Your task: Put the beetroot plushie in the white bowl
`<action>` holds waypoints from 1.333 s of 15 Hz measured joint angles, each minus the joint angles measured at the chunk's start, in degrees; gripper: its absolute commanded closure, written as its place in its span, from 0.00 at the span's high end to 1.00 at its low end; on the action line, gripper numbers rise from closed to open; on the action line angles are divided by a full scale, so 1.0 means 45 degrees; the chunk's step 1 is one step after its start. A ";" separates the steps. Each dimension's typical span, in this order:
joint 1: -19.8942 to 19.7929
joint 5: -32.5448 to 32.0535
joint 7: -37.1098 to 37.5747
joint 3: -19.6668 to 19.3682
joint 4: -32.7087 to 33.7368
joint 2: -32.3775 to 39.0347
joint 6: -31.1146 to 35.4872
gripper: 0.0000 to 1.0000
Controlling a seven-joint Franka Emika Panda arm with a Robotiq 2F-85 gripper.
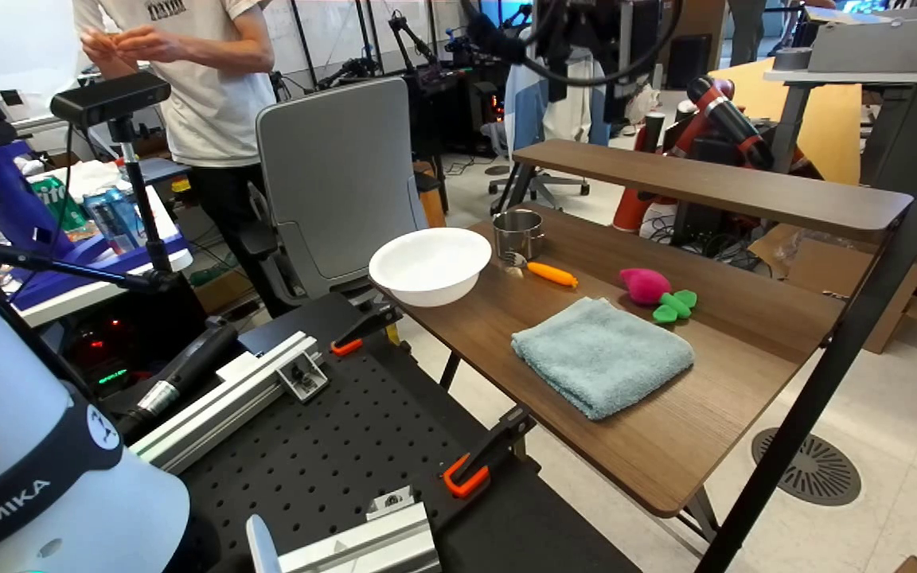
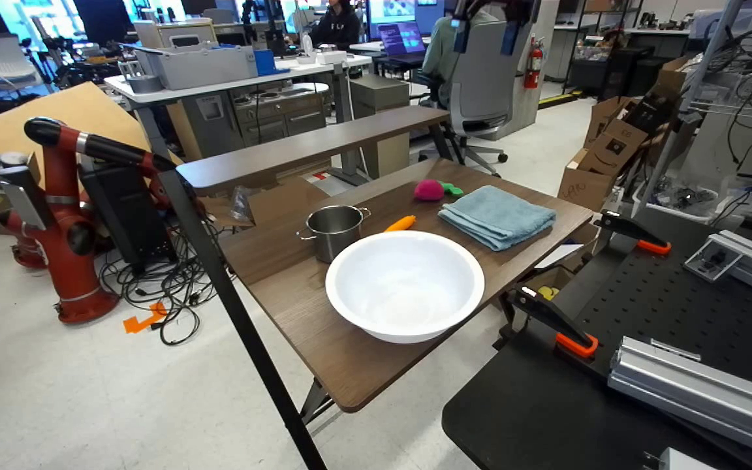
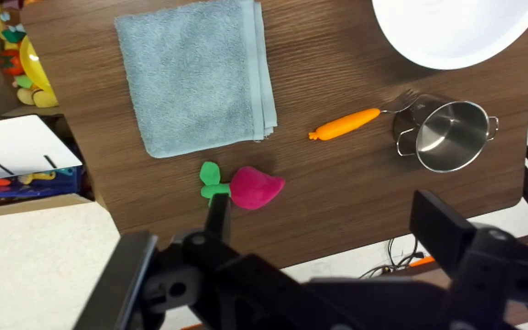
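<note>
Wood-grain table (image 1: 733, 382) with a raised shelf (image 1: 713, 187) along one long edge. White bowl (image 2: 405, 287): upright, near the corner formed by one short edge and the long edge opposite the shelf. Metal two-handled pot (image 3: 452, 137): upright beside the bowl, along the same short edge, on the shelf side. Fork (image 3: 355, 121) with an orange carrot-shaped handle: near the table's middle, tines just beside the pot. Beetroot plushie (image 3: 255, 188): lying on the tabletop toward the shelf-side long edge, well apart from the bowl, its green leaves directed toward the other short edge. Folded blue-grey towel (image 3: 195, 78): near the plushie, toward the long edge opposite the shelf. Gripper (image 3: 322, 201): above the table, jaws spread wide apart; in the wrist view one finger (image 3: 220, 215) masks part of the leaves.
</note>
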 measured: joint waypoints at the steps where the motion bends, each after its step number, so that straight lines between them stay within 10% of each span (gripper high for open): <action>1: -0.0004 0.0359 -0.0097 0.0000 0.0405 0.0763 0.0215 1.00; 20: -0.0378 0.1460 0.1036 -0.0020 0.6501 0.8770 0.0314 1.00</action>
